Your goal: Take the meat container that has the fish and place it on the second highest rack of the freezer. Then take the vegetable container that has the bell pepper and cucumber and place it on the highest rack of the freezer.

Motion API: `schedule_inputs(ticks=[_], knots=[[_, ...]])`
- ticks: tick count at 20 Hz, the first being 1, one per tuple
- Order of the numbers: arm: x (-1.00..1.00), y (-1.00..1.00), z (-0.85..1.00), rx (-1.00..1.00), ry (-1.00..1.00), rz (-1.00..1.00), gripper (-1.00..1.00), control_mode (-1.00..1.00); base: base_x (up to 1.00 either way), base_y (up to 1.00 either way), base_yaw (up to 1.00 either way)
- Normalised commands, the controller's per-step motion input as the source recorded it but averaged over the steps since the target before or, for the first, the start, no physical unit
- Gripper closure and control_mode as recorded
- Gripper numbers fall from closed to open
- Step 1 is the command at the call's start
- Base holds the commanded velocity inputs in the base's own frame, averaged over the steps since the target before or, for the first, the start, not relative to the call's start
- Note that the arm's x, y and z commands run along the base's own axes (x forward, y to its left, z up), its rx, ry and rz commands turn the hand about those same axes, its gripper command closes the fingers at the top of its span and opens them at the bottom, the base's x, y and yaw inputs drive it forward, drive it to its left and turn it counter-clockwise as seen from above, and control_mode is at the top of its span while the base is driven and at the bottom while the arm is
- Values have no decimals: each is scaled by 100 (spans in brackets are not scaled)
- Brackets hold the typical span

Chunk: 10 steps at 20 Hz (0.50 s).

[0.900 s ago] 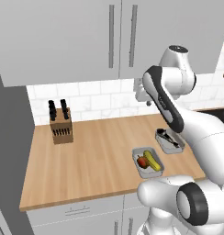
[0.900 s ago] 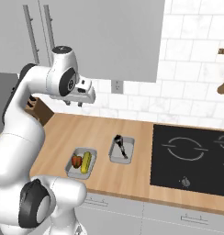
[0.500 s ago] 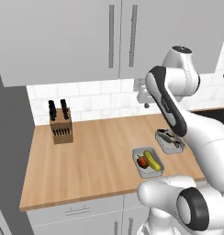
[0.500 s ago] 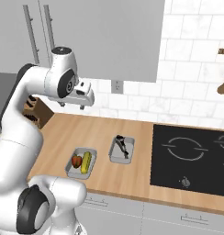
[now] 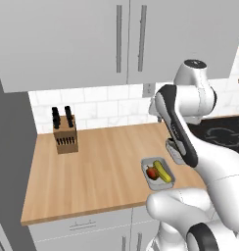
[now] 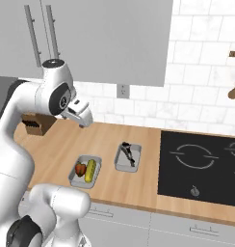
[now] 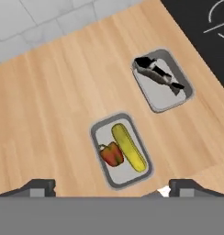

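Gripper spread wide above wooden counter; white-tiled wall behind; black cooktop alongside.

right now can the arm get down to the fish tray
Probably yes. The end effector hangs open above the counter, and the fish tray lies uncovered, set apart from the vegetable tray, with nothing over it.
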Motion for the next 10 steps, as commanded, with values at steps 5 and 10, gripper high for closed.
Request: schedule_inputs(ticks=[5, 10], knots=[[-15, -8, -22, 24, 4, -43, -100, -100, 0, 0, 0], [-8, -5, -28, 25, 4, -44, -100, -100, 0, 0, 0]])
